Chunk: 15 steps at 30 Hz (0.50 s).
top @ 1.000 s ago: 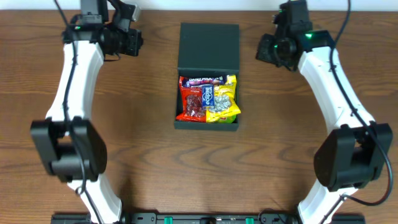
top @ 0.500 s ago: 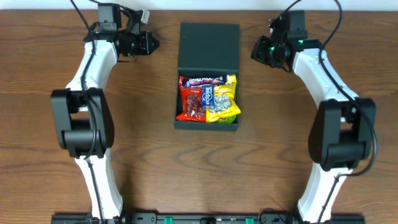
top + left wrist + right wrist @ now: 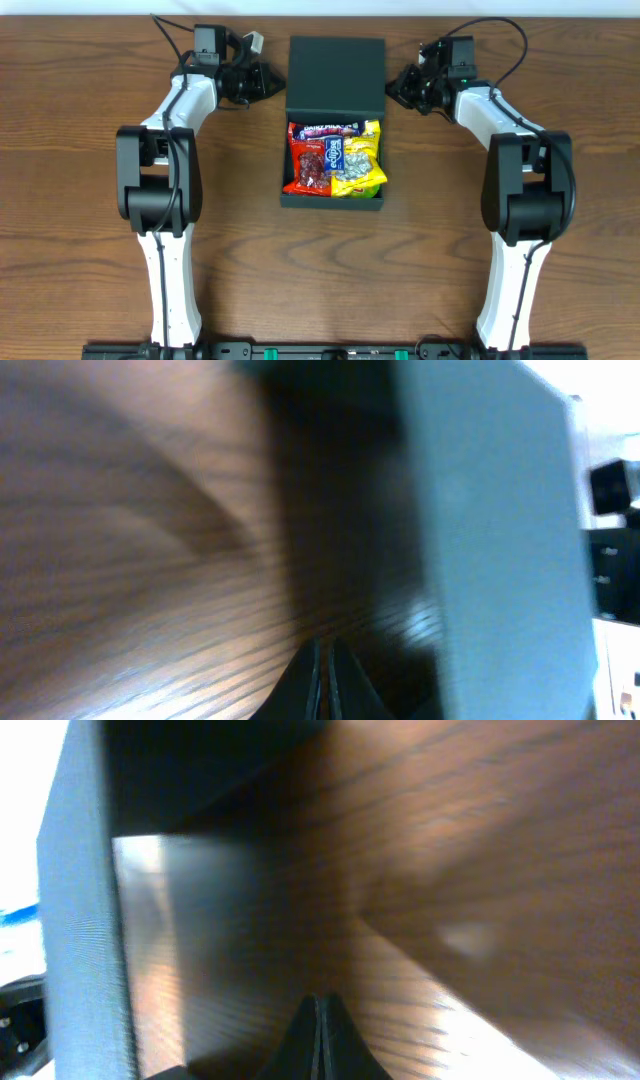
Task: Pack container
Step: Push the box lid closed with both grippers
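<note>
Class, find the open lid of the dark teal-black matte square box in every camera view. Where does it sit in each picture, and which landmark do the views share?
Overhead: the dark teal-black flat lid sits top centre, behind the packet-filled square box.
Left wrist: the lid, blurred, fills the right side.
Right wrist: the lid runs down the left side.
Shared landmark: the brown wooden table appears in all three.
</note>
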### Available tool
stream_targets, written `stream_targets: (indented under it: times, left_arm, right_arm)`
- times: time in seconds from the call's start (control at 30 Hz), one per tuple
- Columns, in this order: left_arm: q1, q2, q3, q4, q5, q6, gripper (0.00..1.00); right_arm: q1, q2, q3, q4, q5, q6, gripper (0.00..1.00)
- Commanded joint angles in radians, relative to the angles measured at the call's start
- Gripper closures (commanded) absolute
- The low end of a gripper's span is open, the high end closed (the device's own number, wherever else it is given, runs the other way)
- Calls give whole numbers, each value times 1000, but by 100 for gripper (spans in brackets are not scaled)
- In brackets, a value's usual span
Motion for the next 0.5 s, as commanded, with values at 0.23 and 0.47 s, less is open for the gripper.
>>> stream_targets:
  times: [0.23, 0.47]
  left_arm:
    - [-10, -2, 56, 117, 327, -17, 94]
    - [12, -42, 144, 88, 470, -16, 94]
  right_arm:
    - [1, -2, -2, 319, -435, -55, 99]
    - [-3, -54, 1, 360, -606, -74, 99]
